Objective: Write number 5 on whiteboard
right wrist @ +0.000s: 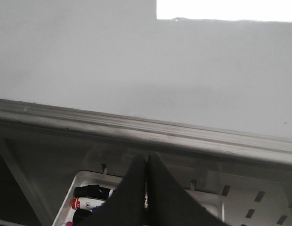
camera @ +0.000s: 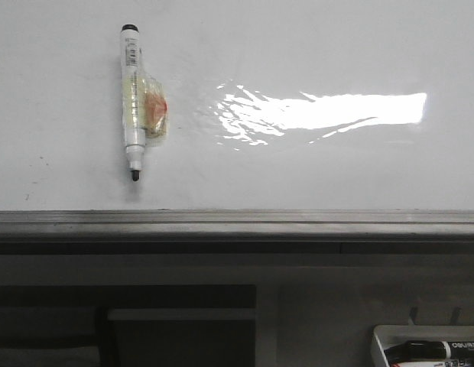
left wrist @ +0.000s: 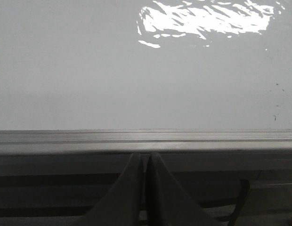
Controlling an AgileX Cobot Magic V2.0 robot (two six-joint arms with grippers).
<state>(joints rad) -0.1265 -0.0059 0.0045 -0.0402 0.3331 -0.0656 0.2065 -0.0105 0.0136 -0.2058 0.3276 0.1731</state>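
Note:
The whiteboard (camera: 313,46) fills the upper front view, glossy white with a bright reflection and a grey lower rail (camera: 237,222). No number 5 shows on it. A white marker (camera: 132,99) with its black tip down is stuck on the board at the upper left, with a yellowish pad taped beside it. Neither gripper shows in the front view. My left gripper (left wrist: 145,157) is shut and empty below the rail (left wrist: 146,141). My right gripper (right wrist: 147,160) is shut and empty below the rail (right wrist: 146,132), above the marker tray (right wrist: 89,181).
A small white tray (camera: 390,336) with a black marker (camera: 443,349) hangs below the board at the lower right. In the right wrist view it holds several markers (right wrist: 89,204). Small dark specks (camera: 40,159) mark the board at the left. A dark shelf (camera: 122,306) sits below.

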